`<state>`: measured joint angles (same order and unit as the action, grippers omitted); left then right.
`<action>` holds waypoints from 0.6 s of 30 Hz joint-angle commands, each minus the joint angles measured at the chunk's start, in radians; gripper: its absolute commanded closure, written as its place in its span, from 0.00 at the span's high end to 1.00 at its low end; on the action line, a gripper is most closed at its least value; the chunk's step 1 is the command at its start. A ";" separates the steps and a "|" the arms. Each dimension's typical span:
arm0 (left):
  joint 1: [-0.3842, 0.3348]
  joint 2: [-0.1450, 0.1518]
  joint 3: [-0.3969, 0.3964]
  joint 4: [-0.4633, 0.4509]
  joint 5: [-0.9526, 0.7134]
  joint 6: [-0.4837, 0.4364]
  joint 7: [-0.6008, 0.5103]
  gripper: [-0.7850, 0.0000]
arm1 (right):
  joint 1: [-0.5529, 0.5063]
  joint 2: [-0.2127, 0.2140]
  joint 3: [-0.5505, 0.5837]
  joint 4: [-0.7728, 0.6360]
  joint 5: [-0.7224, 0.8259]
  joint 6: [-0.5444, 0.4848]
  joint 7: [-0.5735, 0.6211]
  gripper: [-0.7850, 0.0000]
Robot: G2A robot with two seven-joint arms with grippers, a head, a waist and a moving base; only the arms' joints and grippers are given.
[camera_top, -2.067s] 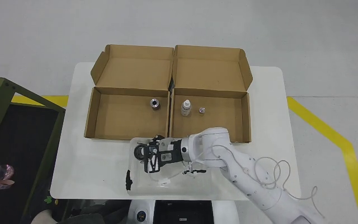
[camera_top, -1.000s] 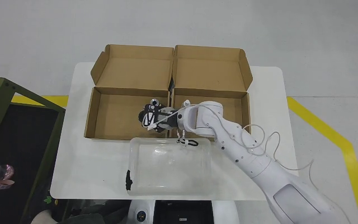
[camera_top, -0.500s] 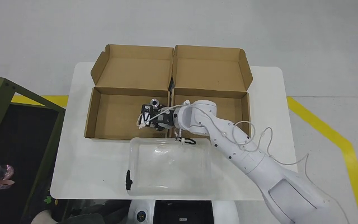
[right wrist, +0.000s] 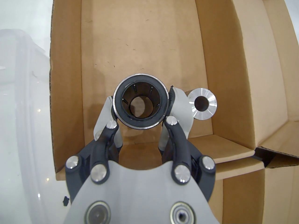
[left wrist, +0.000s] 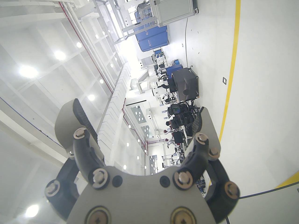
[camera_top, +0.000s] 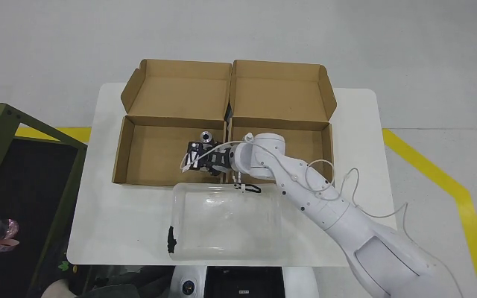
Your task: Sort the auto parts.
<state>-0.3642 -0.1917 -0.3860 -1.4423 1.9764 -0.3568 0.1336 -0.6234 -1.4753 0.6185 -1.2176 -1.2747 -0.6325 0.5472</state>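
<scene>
Top view: the right gripper (camera_top: 192, 159) hangs over the left cardboard box (camera_top: 119, 153), close to the silver sleeve (camera_top: 203, 135).

Left wrist view: the left gripper (left wrist: 137, 113) is spread wide with nothing in it, aimed up at the hall.

Right wrist view: it's clamped on the black bearing (right wrist: 141, 78) above the box floor, and the sleeve is just beside it. Best bet is probably to go low before releasing and keep off the sleeve so nothing rolls.

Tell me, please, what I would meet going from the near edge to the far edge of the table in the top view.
Clear plastic bin → right gripper holding a black bearing → silver bushing → open box lid.
</scene>
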 commanded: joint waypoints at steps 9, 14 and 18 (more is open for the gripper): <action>0.000 0.000 0.000 0.000 0.000 0.000 0.000 1.00 | 0.000 -0.003 0.016 -0.020 -0.003 -0.014 -0.001 0.56; 0.000 0.000 0.000 0.000 0.000 0.000 0.000 1.00 | -0.013 0.003 0.038 -0.080 -0.004 -0.038 -0.021 0.60; 0.000 0.000 0.000 0.000 0.000 0.000 0.000 1.00 | -0.026 0.011 0.057 -0.140 -0.021 -0.053 -0.033 0.60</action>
<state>-0.3642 -0.1917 -0.3860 -1.4423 1.9764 -0.3568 0.1336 -0.6464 -1.4667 0.6702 -1.3400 -1.2890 -0.6841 0.5161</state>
